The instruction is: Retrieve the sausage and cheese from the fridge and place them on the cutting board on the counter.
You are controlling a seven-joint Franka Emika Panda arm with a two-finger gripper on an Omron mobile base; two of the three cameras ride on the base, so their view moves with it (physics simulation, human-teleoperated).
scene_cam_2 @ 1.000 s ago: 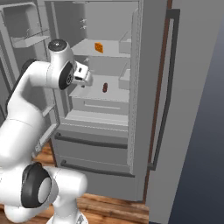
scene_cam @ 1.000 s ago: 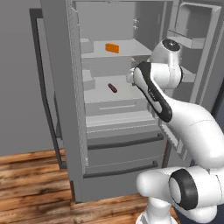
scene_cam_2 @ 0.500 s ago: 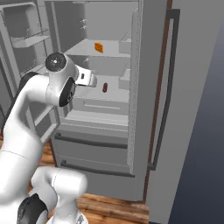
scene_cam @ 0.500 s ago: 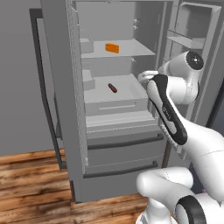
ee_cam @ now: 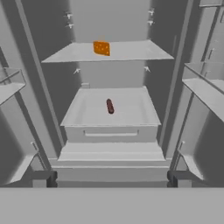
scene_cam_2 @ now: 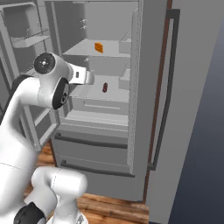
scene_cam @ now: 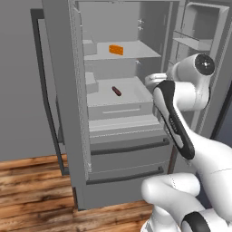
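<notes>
The sausage (ee_cam: pixel 110 106) lies alone near the middle of the lower shelf (ee_cam: pixel 131 109) of the fridge (scene_cam: pixel 63 136), its long axis running front to back, nearly in line with the way I am looking along the hand. One shelf up, the cheese (ee_cam: pixel 101 48) sits near the middle of the upper shelf (ee_cam: pixel 140 51), well apart from the sausage. Both are untouched, so nothing has left the fridge yet.

From the hand view, the sausage is almost dead ahead and slightly above centre, with open shelf all round it. My fingers are outside the fridge, at the mouth of the open compartment. In the right base view the gripper (scene_cam_2: pixel 87 77) hangs just in front of the shelf edge, roughly level with the gap between the two shelves. The fingers are spread as wide as they go and hold nothing.

I judge the sausage the nearer target: it lies forward and a little down from the fingers, while the cheese needs a reach up. Since the sausage points along my approach, I would want the fingers closing across its narrow width, from left and right. The risk I see is rolling it sideways if one finger touches first.
</notes>
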